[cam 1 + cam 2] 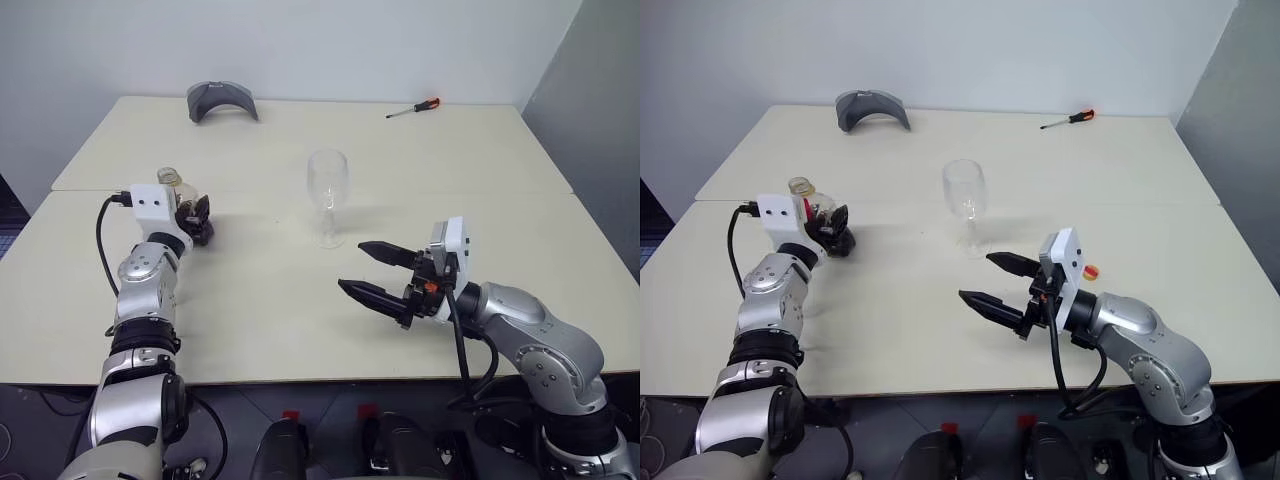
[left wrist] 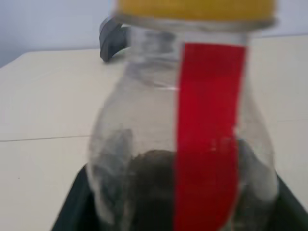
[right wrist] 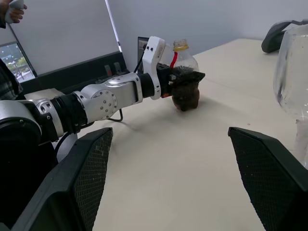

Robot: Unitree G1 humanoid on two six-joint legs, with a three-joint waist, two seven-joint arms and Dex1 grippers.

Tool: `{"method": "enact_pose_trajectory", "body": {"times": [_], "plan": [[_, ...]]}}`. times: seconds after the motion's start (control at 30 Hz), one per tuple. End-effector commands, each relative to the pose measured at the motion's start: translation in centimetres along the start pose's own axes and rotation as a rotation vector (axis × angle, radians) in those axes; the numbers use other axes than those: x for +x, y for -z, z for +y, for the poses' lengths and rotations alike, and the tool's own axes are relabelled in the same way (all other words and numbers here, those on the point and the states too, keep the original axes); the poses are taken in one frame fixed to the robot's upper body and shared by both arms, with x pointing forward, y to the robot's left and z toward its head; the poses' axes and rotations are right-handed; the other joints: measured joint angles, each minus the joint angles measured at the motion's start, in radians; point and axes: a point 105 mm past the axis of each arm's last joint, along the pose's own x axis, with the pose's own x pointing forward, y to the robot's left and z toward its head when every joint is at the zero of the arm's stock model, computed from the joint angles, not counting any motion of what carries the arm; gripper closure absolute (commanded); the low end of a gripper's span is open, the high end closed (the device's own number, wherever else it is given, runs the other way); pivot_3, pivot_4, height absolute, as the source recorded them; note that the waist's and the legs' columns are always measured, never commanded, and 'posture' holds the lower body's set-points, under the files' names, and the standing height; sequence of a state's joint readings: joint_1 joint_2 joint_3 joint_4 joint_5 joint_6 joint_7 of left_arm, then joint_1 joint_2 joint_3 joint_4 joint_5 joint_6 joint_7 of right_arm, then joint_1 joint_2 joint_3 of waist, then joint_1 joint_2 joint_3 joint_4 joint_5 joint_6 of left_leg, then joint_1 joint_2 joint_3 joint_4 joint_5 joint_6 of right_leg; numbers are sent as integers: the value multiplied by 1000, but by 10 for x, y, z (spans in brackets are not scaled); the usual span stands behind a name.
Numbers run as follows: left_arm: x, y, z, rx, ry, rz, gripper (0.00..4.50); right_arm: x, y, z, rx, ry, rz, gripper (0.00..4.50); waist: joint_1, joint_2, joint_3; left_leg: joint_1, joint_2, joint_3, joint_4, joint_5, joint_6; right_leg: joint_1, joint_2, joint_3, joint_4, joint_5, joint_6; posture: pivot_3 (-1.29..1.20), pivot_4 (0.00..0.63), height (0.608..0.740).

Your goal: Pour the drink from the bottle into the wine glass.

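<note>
Standing upright on the worktop (image 1: 300, 320) well left of the wine glass (image 1: 327, 196), the bottle (image 3: 184, 60) is pinched low by the left tool (image 3: 185, 83), presumably for lifting; the cap is already off. Right tool (image 1: 372, 270) hovers spread before the glass.

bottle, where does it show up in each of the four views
Left eye view: bottle at left, behind the left claw.
Right eye view: left, by that claw.
Left wrist view: close up, centre.
Right wrist view: upper middle.
Shared landmark: grey curved thing at the table's far edge.
</note>
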State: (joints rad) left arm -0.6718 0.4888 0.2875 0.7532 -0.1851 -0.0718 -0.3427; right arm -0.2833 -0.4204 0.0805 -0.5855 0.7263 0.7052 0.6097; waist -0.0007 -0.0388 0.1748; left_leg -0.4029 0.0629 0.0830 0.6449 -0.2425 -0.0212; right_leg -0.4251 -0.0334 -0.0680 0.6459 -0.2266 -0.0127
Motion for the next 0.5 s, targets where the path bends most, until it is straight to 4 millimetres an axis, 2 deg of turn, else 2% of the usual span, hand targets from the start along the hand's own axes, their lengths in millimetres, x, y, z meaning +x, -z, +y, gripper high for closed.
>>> {"method": "enact_pose_trajectory", "body": {"times": [0.03,0.27,0.4,0.5], "plan": [[3,-19,5,31,-2,-56,3091,2,-11,7,-35,-31,-30,383,0,0,0,0,0,0,0,0,0,0,0,0,0,0,0,0,150,740],[7,-28,-3,63,37,-59,3185,2,-12,5,-44,-31,-27,383,0,0,0,0,0,0,0,0,0,0,0,0,1,0,0,0,150,740],[16,-43,-25,168,159,-46,3185,1,-18,-1,-66,-19,-32,383,0,0,0,0,0,0,1,0,0,0,4,0,1,0,0,0,150,740],[19,-48,-32,195,197,-44,3185,1,-20,-5,-73,-15,-35,383,0,0,0,0,0,0,1,0,0,0,4,0,1,0,0,0,150,740]]}}
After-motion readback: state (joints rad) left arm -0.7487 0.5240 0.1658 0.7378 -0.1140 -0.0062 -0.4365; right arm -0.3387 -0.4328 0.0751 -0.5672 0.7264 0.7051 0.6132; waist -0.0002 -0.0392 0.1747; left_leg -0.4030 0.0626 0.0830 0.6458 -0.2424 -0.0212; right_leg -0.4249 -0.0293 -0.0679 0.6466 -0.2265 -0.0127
